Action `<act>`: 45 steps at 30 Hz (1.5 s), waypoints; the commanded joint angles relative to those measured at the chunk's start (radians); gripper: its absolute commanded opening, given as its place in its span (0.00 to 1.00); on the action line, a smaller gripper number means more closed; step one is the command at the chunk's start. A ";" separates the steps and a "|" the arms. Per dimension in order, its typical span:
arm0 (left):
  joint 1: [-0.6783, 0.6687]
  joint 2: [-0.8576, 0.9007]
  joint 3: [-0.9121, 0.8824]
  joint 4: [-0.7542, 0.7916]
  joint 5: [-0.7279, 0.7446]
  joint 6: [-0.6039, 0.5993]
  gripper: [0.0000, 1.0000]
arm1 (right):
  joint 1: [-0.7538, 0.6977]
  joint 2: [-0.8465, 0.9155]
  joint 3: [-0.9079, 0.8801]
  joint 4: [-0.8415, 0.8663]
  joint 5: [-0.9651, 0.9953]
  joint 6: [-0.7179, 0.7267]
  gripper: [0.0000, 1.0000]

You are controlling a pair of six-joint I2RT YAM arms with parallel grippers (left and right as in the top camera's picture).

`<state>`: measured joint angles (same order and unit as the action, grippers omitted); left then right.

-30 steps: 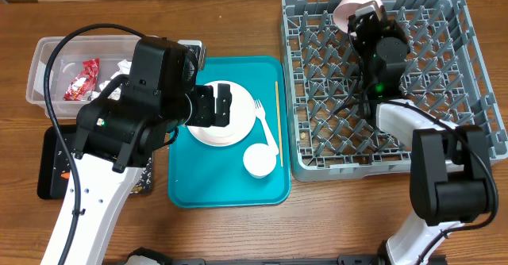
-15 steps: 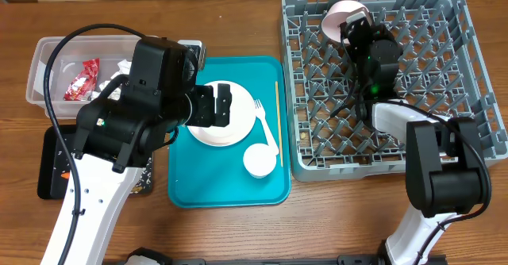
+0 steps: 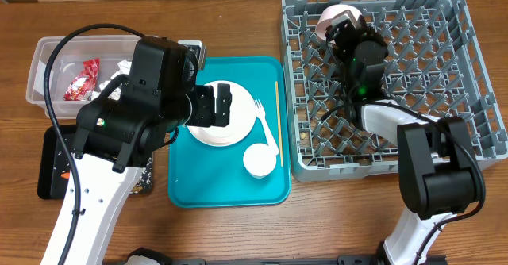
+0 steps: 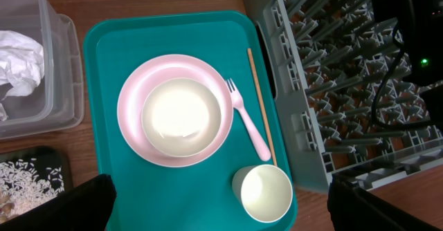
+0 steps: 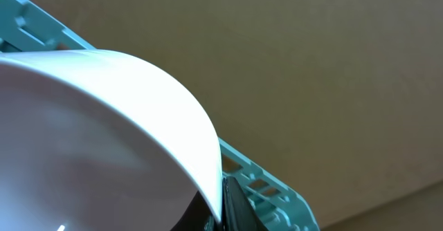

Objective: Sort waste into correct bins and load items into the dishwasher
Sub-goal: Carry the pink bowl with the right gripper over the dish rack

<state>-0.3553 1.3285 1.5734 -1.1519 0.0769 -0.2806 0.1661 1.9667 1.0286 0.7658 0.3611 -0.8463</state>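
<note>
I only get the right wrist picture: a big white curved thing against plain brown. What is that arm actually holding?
Observer: A pink bowl. From overhead, the right gripper grips it at the far edge of the grey dish rack.
Visitor: And the other arm?
Observer: The left gripper hangs open above a teal tray, holding nothing.
Visitor: What's on that tray?
Observer: A round plate with a second bowl on it, plus a fork, a cup and a wooden stick.
</note>
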 commanded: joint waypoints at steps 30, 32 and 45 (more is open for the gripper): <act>0.005 -0.008 0.016 0.003 -0.010 0.019 1.00 | 0.200 0.006 0.006 0.056 0.772 -0.154 0.40; 0.005 -0.008 0.016 0.003 -0.010 0.019 1.00 | 0.212 0.002 0.006 0.056 0.786 -0.176 0.44; 0.005 -0.008 0.016 0.003 -0.010 0.019 1.00 | 0.278 -0.035 0.006 0.006 0.897 -0.179 0.56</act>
<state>-0.3553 1.3285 1.5734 -1.1519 0.0769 -0.2806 0.4488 1.9682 1.0283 0.7788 1.1858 -1.0260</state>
